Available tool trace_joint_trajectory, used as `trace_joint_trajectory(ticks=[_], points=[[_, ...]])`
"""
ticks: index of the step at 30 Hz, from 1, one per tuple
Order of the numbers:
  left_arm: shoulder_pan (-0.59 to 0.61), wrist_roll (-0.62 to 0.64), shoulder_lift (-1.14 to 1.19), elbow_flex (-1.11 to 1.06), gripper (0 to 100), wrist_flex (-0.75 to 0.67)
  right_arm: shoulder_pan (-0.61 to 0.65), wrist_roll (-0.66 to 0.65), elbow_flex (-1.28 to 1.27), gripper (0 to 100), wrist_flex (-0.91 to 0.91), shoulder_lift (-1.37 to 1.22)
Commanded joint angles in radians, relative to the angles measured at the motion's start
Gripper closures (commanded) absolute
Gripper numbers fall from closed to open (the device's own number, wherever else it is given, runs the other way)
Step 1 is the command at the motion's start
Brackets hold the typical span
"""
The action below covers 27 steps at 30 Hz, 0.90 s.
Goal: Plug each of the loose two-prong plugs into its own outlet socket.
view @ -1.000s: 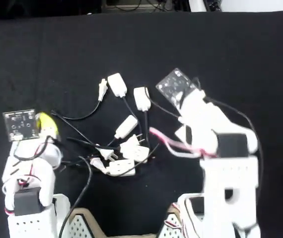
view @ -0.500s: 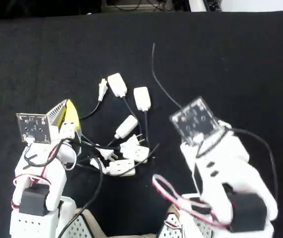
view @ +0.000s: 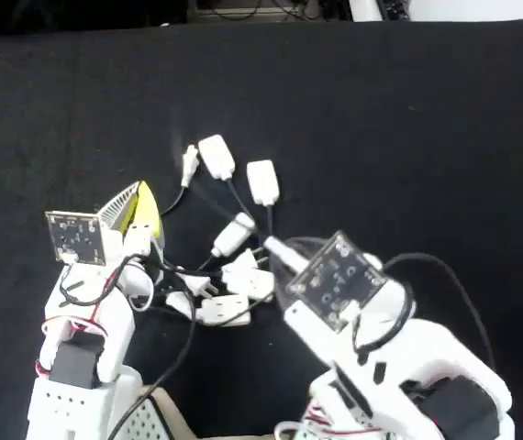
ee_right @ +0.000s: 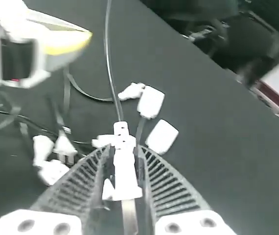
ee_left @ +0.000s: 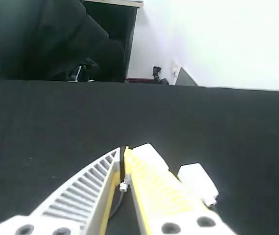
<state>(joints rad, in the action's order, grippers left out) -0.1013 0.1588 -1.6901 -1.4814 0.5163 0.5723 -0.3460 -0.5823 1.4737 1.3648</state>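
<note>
Looking down, we see our right gripper (ee_right: pixel 122 148) clamped on a white connector (ee_right: pixel 122 169) at the edge of the tangled plugs (view: pixel 208 286) on the black table (view: pixel 408 119) — our left gripper (ee_left: pixel 123 155), tips pressed together, sits just beside them.

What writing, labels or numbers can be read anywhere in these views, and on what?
None can be read. The white plugs and sockets and the white connector in the right pincer show no legible marks; the small board on the left arm bears only specks too small to read.
</note>
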Motion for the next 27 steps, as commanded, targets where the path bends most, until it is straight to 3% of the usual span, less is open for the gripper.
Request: trace_joint_trajectory(ticks=[1, 8, 18, 27], points=[[-0.001, 0.080, -0.008, 0.033, 97, -0.031, 0.092, 0.048, 0.028, 98.7, 0.005, 0.002], [-0.070, 0.110, -0.147, 0.094, 97, -0.029, 0.126, 0.057, 0.036, 98.7, -0.005, 0.004], [-0.229, 0.140, -0.133, 0.179, 97, -0.035, 0.126, 0.058, 0.081, 98.7, -0.014, 0.004], [-0.348, 0.127, -0.133, 0.239, 97, -0.031, 0.126, 0.051, -0.025, 98.7, -0.112, 0.004]])
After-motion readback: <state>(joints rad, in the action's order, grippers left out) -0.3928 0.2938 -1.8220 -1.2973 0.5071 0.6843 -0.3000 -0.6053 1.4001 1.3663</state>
